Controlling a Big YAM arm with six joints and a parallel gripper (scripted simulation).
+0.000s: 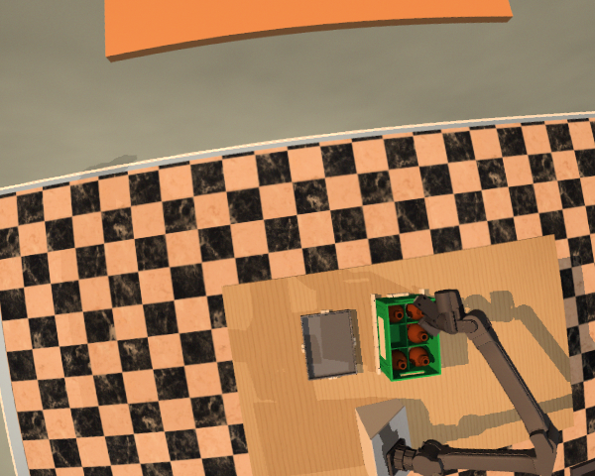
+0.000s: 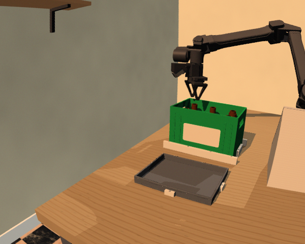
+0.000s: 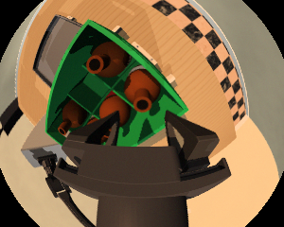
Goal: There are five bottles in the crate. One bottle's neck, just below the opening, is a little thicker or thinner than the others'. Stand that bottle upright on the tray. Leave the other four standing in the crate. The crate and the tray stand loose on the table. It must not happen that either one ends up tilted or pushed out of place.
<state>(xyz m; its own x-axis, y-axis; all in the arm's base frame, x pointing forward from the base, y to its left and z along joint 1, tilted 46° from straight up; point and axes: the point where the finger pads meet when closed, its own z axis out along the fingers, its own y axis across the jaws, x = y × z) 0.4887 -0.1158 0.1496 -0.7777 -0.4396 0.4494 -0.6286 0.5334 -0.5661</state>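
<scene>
The green crate [image 1: 415, 377] [image 2: 177, 128] [image 3: 78, 57] stands on the table with five brown bottles upright in its cells. Two bottles [image 1: 396, 313] [image 1: 415, 310] stand at its far end, one bottle [image 1: 418, 333] in the middle, two bottles [image 1: 400, 360] [image 1: 419, 356] at the near end; the middle cell toward the tray is empty. Which neck differs, I cannot tell. My gripper [image 1: 424, 317] [image 2: 195, 97] [image 3: 142, 114] is open and empty, pointing down just above the crate's far end. One far-end bottle [image 3: 142, 103] shows between the fingertips in the wrist view. The grey tray [image 1: 333, 345] [image 2: 184, 172] is empty.
Pale low strips [image 2: 200, 152] lie along the crate's base, and small pale blocks [image 2: 170, 192] touch the tray. A large pale wedge-shaped box [image 1: 381, 422] [image 2: 292, 152] stands beside the arm's base. A shelf [image 2: 29, 3] hangs on the wall.
</scene>
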